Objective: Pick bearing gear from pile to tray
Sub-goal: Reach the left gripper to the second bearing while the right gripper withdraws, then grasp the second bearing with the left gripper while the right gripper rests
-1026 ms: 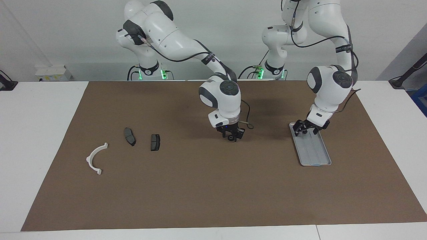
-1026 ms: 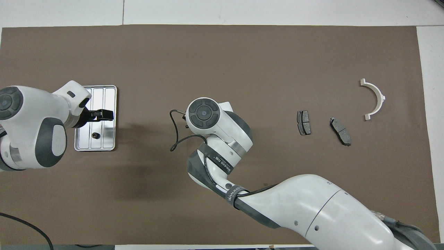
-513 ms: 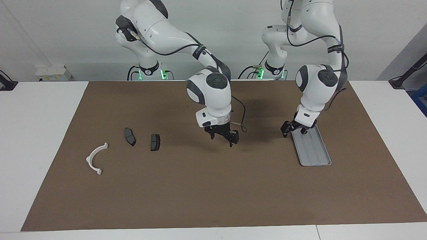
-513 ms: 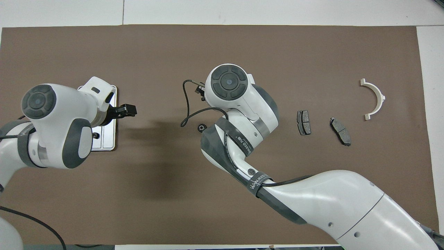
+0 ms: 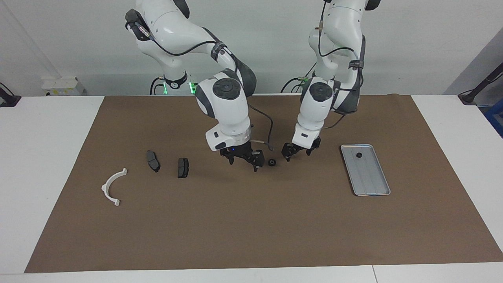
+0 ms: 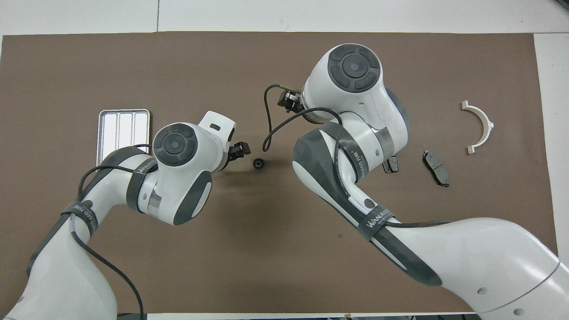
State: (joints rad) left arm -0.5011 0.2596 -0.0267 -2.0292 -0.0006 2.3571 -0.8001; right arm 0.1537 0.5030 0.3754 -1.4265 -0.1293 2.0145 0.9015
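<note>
Near the middle of the brown mat (image 5: 251, 220), a small black round bearing gear (image 5: 271, 162) lies loose on the surface, between the two grippers and touched by neither. Just beside it, toward the right arm's end of the table, the right gripper (image 5: 244, 159) hangs high with its fingers spread and nothing between them. On the gear's other flank the left gripper (image 5: 297, 151) is likewise open and empty. A silver tray (image 5: 373, 184) sits toward the left arm's end, well apart from the gear, with another small black piece (image 5: 358, 155) inside at the end nearer the robots. Two dark brake-pad plates (image 5: 153, 160) and a white half-ring bracket (image 5: 112, 186) lie toward the right arm's end.
</note>
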